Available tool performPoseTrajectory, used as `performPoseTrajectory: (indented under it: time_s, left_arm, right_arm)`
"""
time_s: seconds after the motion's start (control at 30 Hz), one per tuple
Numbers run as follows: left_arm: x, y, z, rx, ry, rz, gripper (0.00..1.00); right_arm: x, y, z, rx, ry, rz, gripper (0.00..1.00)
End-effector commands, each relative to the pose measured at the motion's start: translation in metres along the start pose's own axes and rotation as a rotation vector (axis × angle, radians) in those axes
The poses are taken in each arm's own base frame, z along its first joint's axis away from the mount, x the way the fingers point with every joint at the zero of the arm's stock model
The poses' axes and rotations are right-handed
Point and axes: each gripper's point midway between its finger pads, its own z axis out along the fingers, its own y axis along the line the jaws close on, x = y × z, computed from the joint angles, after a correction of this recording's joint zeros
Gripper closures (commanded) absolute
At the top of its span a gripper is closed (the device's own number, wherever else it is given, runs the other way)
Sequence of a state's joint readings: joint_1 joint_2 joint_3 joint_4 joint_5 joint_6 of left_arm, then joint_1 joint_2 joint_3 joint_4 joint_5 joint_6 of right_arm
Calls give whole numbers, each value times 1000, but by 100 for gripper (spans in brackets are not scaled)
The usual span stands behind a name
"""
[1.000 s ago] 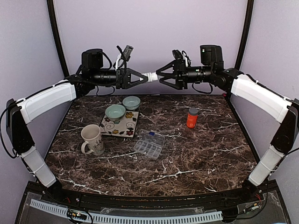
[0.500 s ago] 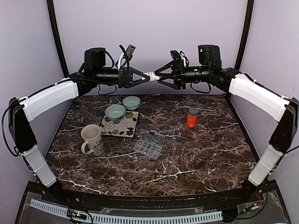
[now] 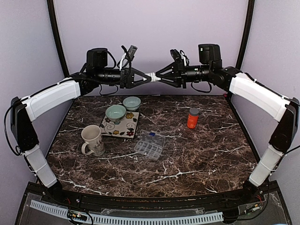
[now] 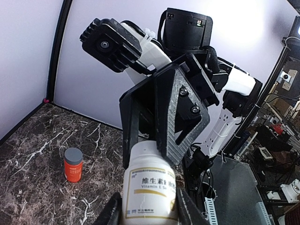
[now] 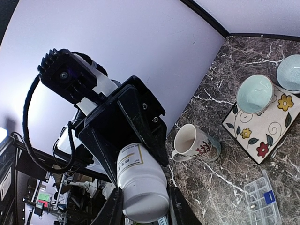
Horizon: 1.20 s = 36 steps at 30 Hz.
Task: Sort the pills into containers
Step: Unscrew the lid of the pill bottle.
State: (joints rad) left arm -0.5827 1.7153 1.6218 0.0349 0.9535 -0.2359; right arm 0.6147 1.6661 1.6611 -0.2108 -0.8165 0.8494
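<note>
Uncapping: clamping bottle (image 4: 149, 187) body in left jaws, cap (image 5: 143, 200) in right jaws, high over desk (image 3: 201, 154); holding wrists coaxial, twisting slowly, guarding against spills; organiser (image 3: 149, 145) lying mid-desk beside plate (image 3: 123, 128).

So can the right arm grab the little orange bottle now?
Probably not yet: the right gripper is clamped on the white vitamin bottle shared with the left gripper. The orange bottle stands alone.

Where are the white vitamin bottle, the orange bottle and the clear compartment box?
white vitamin bottle (image 4: 150, 187), left wrist view, its label.
orange bottle (image 3: 192, 121), top external view, its orange body.
clear organiser box (image 3: 149, 148), top external view, its divider grid.
</note>
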Motion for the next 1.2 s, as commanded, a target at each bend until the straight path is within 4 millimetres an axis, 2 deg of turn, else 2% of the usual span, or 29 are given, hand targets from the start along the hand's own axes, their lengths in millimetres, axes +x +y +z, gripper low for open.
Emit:
performPoseTrajectory:
  time_s: [0.0, 0.2, 0.27, 0.3, 0.37, 0.6, 1.0, 1.1, 1.17]
  left_arm:
    - [-22, -20, -2, 56, -40, 17, 100]
    - [-42, -42, -5, 197, -81, -58, 100]
    - [-48, -50, -6, 238, -89, -77, 100]
    - [-51, -54, -7, 260, -90, -90, 100]
    - [-55, -61, -9, 299, -93, -105, 100]
    - [-57, -73, -13, 368, -75, -155, 100]
    - [-53, -76, -14, 381, -71, -178, 100]
    - [-53, -77, -14, 386, -71, -175, 100]
    - [-52, -77, -14, 384, -72, -174, 100]
  right_arm:
    - [2, 17, 0, -36, 12, -134, 100]
    - [6, 38, -13, -80, -6, -384, 100]
    - [7, 37, -13, -75, -5, -447, 100]
    - [7, 49, -21, -80, -21, -500, 100]
    - [8, 53, -25, -68, -22, -571, 100]
    - [8, 49, -32, 12, -25, -711, 100]
    - [17, 43, -31, 104, -14, -772, 100]
    - [18, 44, -31, 101, -18, -768, 89]
    - [17, 47, -31, 91, -26, -761, 77]
